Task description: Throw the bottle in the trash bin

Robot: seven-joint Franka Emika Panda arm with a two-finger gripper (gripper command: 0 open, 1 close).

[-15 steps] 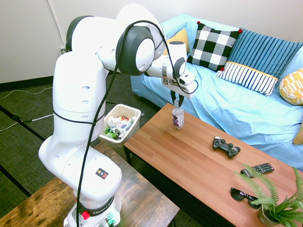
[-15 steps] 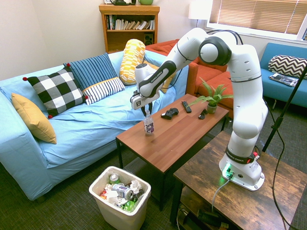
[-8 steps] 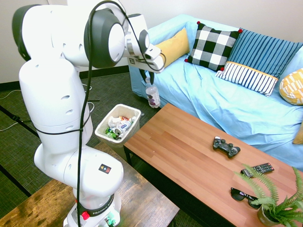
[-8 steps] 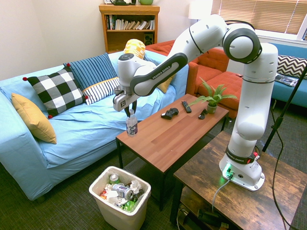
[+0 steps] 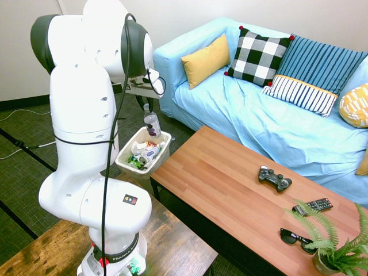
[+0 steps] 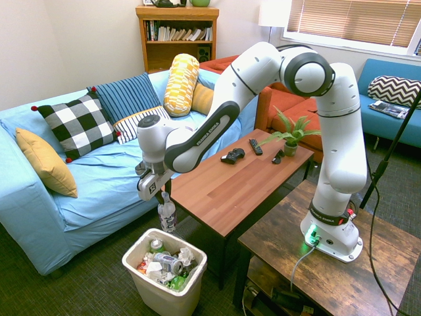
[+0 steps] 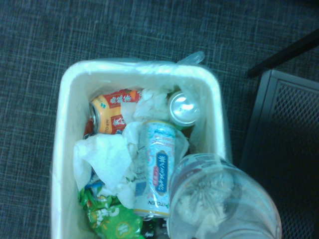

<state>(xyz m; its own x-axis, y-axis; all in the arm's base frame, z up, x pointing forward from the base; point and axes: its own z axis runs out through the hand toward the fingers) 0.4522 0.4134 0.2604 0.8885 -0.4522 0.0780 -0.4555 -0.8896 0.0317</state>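
**Living room, bottle held over trash bin**

Carpeted living room floor, dark grey, with the trash bin [image 6: 164, 271] standing on it near the corner of the wooden coffee table [image 6: 230, 181]. Blue sofa [image 6: 85, 181] sits behind the bin, with a checked pillow [image 6: 77, 126], a striped pillow [image 6: 131, 102] and a mustard pillow [image 6: 43, 163] on it.

Gripper [image 6: 164, 193] hangs above the bin, fingers closed on the neck of the bottle [image 6: 167, 214]. Bottle is upright, clear of the floor, its base just above the bin's rim at the sofa-side edge. Same seen from the first exterior view: bottle [image 5: 152, 124] dangles under the gripper [image 5: 146, 106], right over the bin [image 5: 144, 150].

Wrist view looks straight down: bottle [image 7: 223, 196] close and blurry, bin [image 7: 67, 149] below it. Bin is fairly full: orange can [image 7: 112, 112], tall white-and-blue can [image 7: 158, 172], silver can top [image 7: 183, 108], crumpled white tissue [image 7: 102, 162], green wrapper [image 7: 107, 219].

On the coffee table, well away from the bin: game controller [image 5: 274, 177], remote [image 5: 312, 205], sunglasses [image 5: 297, 238], potted fern [image 5: 336, 244] at the far end.
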